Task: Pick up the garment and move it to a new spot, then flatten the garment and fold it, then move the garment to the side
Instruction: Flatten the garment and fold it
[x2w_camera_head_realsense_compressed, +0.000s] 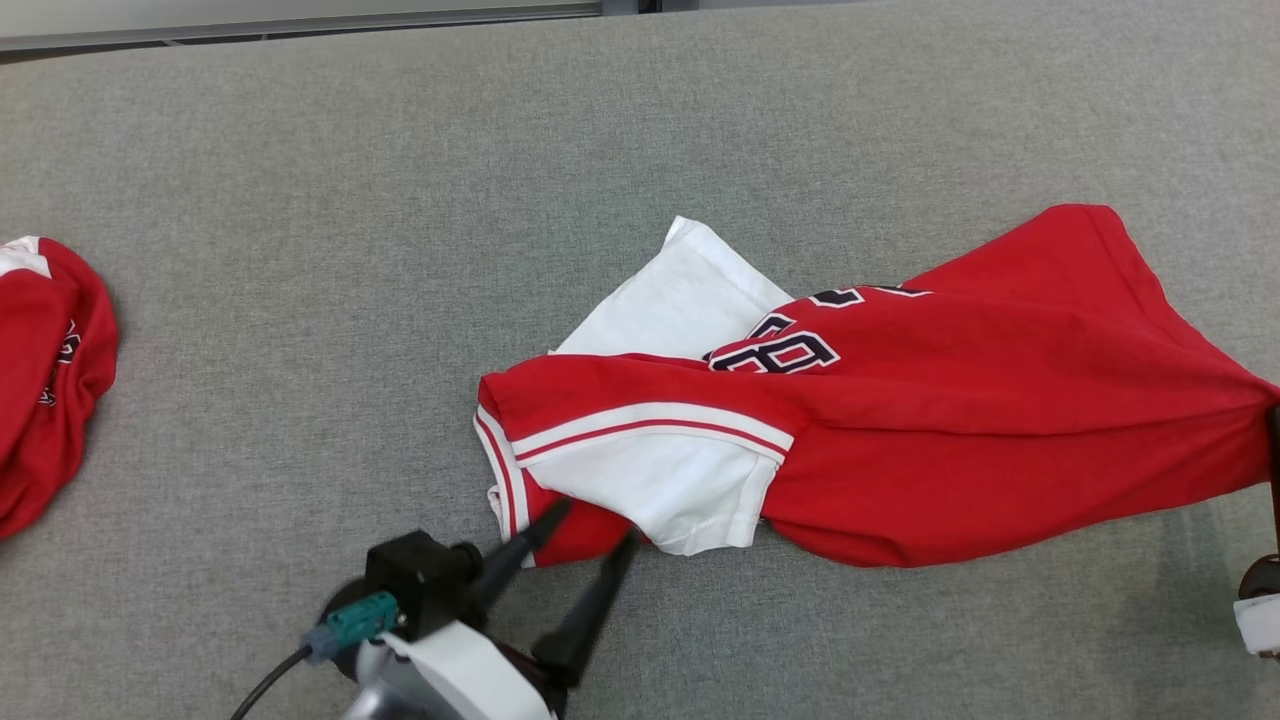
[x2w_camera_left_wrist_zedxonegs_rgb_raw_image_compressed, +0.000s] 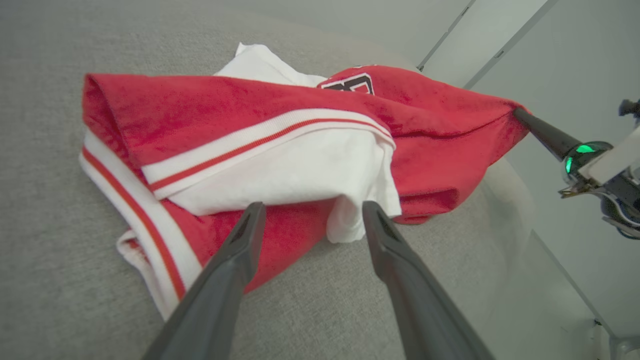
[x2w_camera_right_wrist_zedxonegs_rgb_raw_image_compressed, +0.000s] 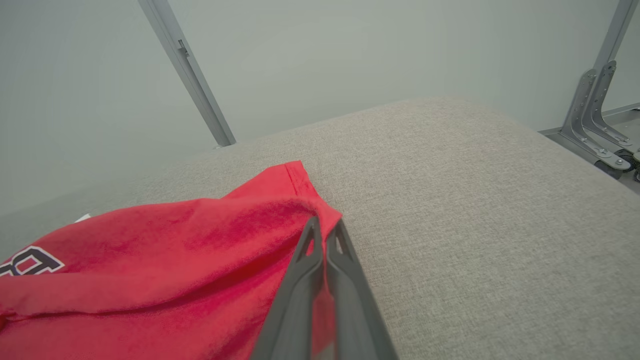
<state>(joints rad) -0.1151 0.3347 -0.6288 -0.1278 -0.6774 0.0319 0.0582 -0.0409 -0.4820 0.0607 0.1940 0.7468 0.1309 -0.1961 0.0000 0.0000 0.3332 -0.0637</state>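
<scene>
- One garment (x2w_camera_head_realsense_compressed: 900, 430), red with white panels and dark lettering, lies crumpled across the worktop (x2w_camera_head_realsense_compressed: 300, 200).
- It stretches between two tools.
- A second garment (x2w_camera_head_realsense_compressed: 50, 380), also red, is bunched well off to the left of the left tool (x2w_camera_head_realsense_compressed: 595, 522).
- That makes two garments and two tools.
- The left tool is open, with its jaws spread wide and nothing between them.
- Its fingertips sit at the garment's near hem, just in front of the tool.
- One tip is over red cloth beside the striped trim, and the other is at the lower edge of the white sleeve (x2w_camera_left_wrist_zedxonegs_rgb_raw_image_compressed: 300, 175).
- The left wrist view does not show clearly whether the tips touch the cloth.
- The right tool (x2w_camera_right_wrist_zedxonegs_rgb_raw_image_compressed: 326, 222) is closed, pinching the garment's red far-right corner between its fingers.
- At that corner the cloth rises off the worktop and is drawn taut towards the tips.
- From the left tool, the garment runs ahead and off to the right.
- A white panel pokes out on the garment's far side, next to the lettering.
- From the right tool, the whole garment lies to its left.
- A broad strip of bare worktop lies to the left of the left tool, between the two garments.
- There is more bare worktop beyond the garment, up to the far edge.
- The worktop's right edge is well away from the right tool, so there is plenty of room on that side.
- The strip of worktop on the near side, around the left tool, is bare.
</scene>
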